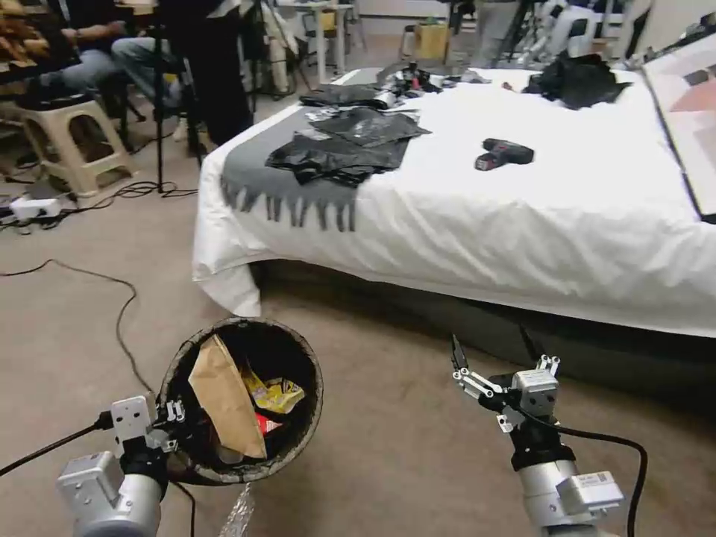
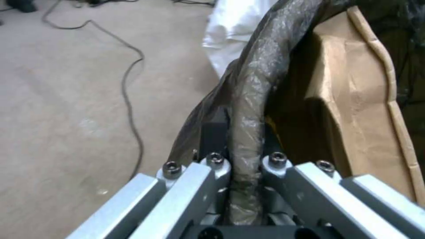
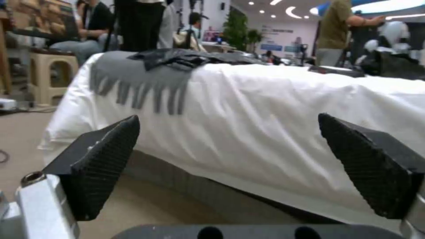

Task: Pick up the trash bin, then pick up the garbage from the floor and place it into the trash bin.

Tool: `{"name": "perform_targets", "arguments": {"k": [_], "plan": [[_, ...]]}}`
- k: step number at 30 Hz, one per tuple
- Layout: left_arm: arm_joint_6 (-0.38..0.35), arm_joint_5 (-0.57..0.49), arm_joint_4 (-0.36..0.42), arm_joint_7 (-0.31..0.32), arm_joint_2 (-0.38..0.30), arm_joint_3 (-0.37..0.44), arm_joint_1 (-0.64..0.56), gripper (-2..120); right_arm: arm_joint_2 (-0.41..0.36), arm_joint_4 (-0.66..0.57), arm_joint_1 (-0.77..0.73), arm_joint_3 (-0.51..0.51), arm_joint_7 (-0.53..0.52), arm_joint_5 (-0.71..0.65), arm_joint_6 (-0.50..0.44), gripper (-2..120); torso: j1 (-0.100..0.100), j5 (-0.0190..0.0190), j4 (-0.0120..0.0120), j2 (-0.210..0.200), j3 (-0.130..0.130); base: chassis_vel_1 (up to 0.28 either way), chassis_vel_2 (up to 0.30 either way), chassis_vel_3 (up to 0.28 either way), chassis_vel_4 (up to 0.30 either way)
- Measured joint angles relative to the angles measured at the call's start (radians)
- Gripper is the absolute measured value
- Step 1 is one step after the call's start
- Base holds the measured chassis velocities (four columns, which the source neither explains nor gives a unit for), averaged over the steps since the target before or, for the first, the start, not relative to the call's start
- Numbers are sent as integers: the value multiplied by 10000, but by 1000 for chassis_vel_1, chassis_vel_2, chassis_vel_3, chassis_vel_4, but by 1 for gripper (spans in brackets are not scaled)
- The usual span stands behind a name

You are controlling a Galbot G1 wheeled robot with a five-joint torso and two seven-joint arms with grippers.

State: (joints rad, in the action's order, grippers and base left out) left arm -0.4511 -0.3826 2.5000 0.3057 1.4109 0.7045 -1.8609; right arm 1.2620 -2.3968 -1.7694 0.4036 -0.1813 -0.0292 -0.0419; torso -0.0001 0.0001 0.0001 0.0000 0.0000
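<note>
The trash bin [image 1: 309,418], round with a dark liner, hangs tilted toward me at lower left above the carpet. My left gripper [image 1: 175,418] is shut on its left rim; in the left wrist view the left gripper [image 2: 245,139] pinches the liner-wrapped rim of the trash bin [image 2: 274,59]. Garbage lies inside: a brown paper bag [image 1: 224,403] [image 2: 354,99], a yellow wrapper [image 1: 277,394] and a red piece [image 1: 267,425]. A crinkled clear plastic piece [image 1: 239,514] lies on the floor below the bin. My right gripper [image 1: 492,350] [image 3: 230,139] hovers open and empty near the bed's side.
A bed [image 1: 522,224] with a white sheet, grey runner, black bags and a drill [image 1: 503,154] fills the right and back. Cables [image 1: 119,313] trail over the carpet at left. A beige stool [image 1: 71,142] stands at far left. Bare carpet [image 1: 388,447] lies between the grippers.
</note>
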Motion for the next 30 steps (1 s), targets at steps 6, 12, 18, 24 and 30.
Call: {"name": "perform_targets", "arguments": {"k": [6,12,18,24,30], "plan": [[0,2,0,-2,56,5,-18,3,-71,41,72,-31,-14,-59,34,100,0,-1,-1,0,0,102,98,94,109],[0,11,0,-3,108,10,-27,3,-164,85,177,-50,-58,-146,103,100,0,-1,0,0,0,121,111,112,107],[0,14,0,-3,132,13,-28,3,-202,115,219,-61,-77,-178,144,100,0,0,0,0,0,113,113,118,121],[23,18,0,-4,141,11,-21,3,-248,119,289,-75,-133,-274,223,100,0,-1,0,0,1,111,107,114,107],[35,20,0,-3,140,9,-12,3,-286,141,334,-98,-154,-314,270,100,0,-1,-1,0,1,101,117,106,112]]}}
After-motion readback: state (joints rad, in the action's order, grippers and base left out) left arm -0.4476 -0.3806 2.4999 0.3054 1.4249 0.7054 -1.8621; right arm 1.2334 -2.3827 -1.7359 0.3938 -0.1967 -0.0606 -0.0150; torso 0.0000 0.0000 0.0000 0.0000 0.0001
